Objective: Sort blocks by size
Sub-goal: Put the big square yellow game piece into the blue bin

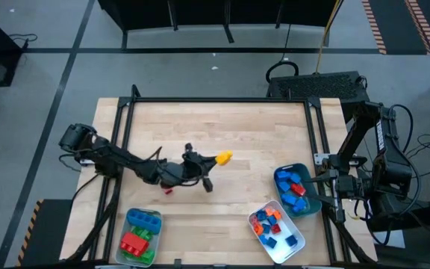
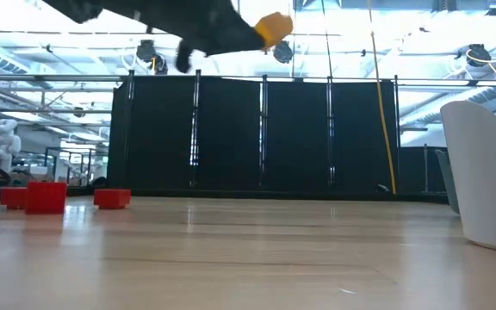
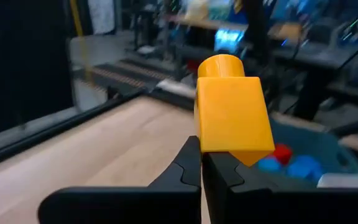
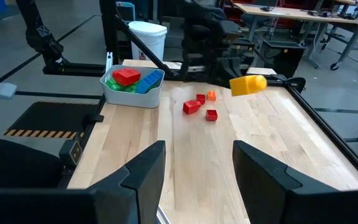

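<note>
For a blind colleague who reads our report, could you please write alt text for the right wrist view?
The left gripper holds a yellow block in the air above a wooden table. Behind it, three small red blocks and one tiny orange block lie near a tray of bigger bricks. The right gripper stands open in front.

A pale wooden table (image 1: pixel 222 127) with a black metal frame stands on a grey floor (image 1: pixel 51 82) marked with orange-and-black hazard tape (image 1: pixel 375 26). Beyond the table, tall black curtain panels (image 2: pixel 257 138) hang under a bright ceiling with round lamps (image 2: pixel 284 52). Workbenches (image 4: pixel 291 12) fill the room behind.
</note>
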`<control>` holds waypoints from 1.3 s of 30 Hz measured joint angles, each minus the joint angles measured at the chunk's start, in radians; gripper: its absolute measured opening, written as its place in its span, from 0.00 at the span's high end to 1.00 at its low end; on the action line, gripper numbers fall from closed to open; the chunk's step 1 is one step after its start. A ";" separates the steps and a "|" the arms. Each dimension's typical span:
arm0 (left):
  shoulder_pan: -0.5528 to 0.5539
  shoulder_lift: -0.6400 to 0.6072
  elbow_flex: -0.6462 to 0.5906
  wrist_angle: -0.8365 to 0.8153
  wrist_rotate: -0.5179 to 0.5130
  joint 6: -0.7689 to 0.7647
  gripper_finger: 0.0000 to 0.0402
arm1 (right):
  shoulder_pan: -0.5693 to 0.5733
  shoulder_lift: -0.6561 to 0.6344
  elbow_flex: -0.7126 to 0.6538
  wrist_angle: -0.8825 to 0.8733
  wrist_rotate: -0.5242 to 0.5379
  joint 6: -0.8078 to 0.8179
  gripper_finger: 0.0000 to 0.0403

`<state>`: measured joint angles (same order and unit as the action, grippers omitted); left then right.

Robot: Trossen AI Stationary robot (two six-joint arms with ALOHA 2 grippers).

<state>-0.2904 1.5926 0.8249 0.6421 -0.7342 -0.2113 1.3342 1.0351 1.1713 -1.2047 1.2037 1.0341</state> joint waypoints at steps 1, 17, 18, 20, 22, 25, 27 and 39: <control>0.014 0.019 0.003 0.046 0.027 0.010 1.00 | 0.000 0.000 0.000 0.000 0.000 0.001 0.58; 0.112 0.534 0.549 0.015 0.361 0.141 1.00 | 0.000 0.000 0.000 0.002 0.000 0.024 0.58; 0.113 0.563 0.590 -0.008 0.378 0.147 1.00 | 0.000 0.000 0.000 0.001 0.000 0.024 0.58; 0.119 0.618 0.669 -0.052 0.411 0.149 1.00 | 0.000 0.000 0.000 0.001 0.000 0.024 0.58; 0.124 0.664 0.742 -0.094 0.441 0.150 1.00 | 0.000 0.000 0.000 0.001 0.000 0.024 0.58; 0.135 0.726 0.837 -0.136 0.470 0.149 1.00 | 0.000 0.000 0.000 0.001 0.000 0.024 0.58; 0.144 0.758 0.882 -0.145 0.489 0.150 0.98 | 0.000 0.000 0.000 0.001 0.000 0.024 0.58; 0.186 0.818 0.982 -0.183 0.623 0.220 0.73 | 0.000 0.000 0.000 0.001 -0.005 0.024 0.58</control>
<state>-0.1040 2.4106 1.8065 0.4595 -0.1116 0.0089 1.3342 1.0355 1.1713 -1.2037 1.1984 1.0580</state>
